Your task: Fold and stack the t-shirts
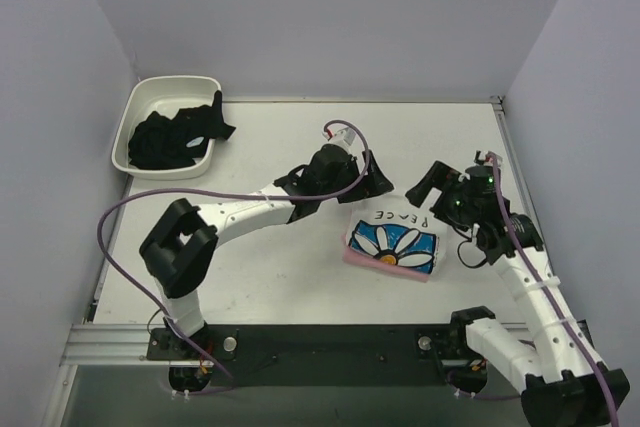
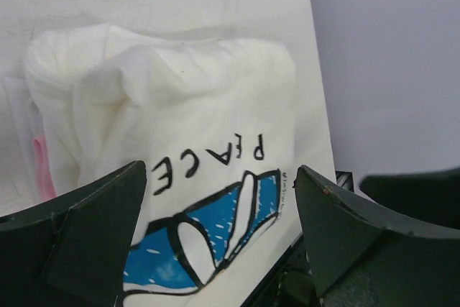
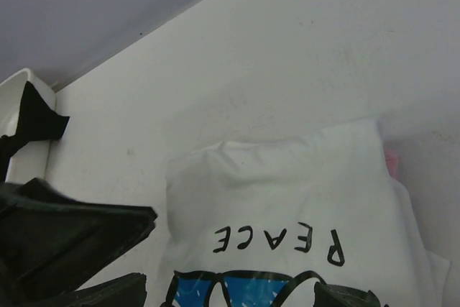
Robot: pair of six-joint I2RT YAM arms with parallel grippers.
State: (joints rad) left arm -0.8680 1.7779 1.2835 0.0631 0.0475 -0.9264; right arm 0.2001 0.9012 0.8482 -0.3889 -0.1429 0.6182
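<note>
The daisy t-shirt [image 1: 394, 240] lies folded into a small rectangle, print up, on top of the pink t-shirt [image 1: 390, 269], whose edge shows along the daisy tee's near and left sides. The daisy tee's far fold is rounded and a little rumpled. The left gripper [image 1: 378, 182] hangs by the tee's far left corner, jaws spread wide with nothing between them. The right gripper [image 1: 430, 187] hangs by its far right corner, equally wide and holding nothing. Bare table [image 1: 270, 267] runs broad to the left of the tee and beyond it, while the table's right edge lies nearer. A white tub [image 1: 135, 112] holding a dark cloth [image 1: 175, 137] sits well off to the tee's far left.
</note>
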